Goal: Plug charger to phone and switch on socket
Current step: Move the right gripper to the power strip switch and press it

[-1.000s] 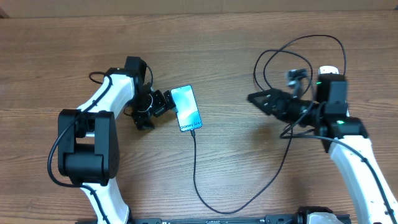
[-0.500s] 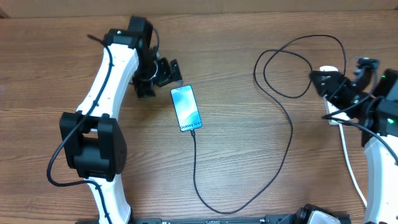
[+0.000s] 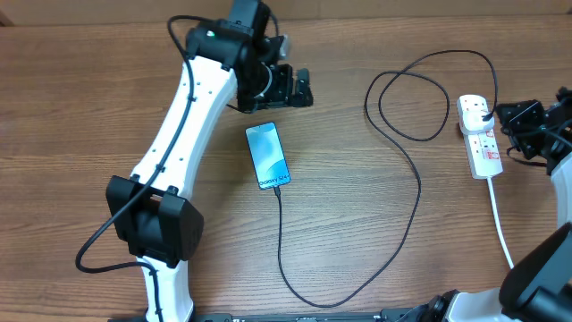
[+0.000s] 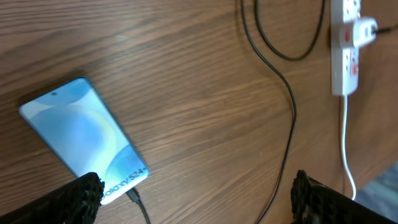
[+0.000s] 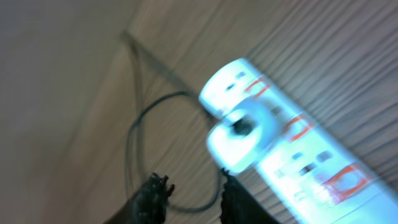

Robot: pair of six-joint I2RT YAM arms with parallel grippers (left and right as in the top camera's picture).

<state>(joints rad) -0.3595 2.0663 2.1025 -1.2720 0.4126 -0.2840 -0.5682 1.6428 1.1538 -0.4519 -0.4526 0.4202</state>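
Observation:
The phone point(image 3: 268, 155) lies screen up at the table's middle, its screen glowing blue point(image 4: 81, 137). The charger point(image 3: 416, 192) is a thin black cable whose connector point(image 4: 133, 197) sits in the phone's lower end; it loops across the table to a white plug point(image 5: 241, 135) in the socket point(image 3: 481, 136). My left gripper point(image 3: 292, 88) hovers behind the phone, open and empty, also seen in the left wrist view point(image 4: 199, 200). My right gripper point(image 3: 508, 123) is just right of the socket point(image 5: 298, 155). Its fingers point(image 5: 151, 198) stand a narrow gap apart with nothing between them.
The socket's white cord point(image 3: 499, 219) runs toward the front right edge. The cable's big loop point(image 3: 407, 98) lies between the phone and the socket. The right wrist view is blurred by motion.
My left arm has swung from left of the phone up to behind it. My right arm has moved right, from the cable to beside the socket, and its jaws have narrowed.

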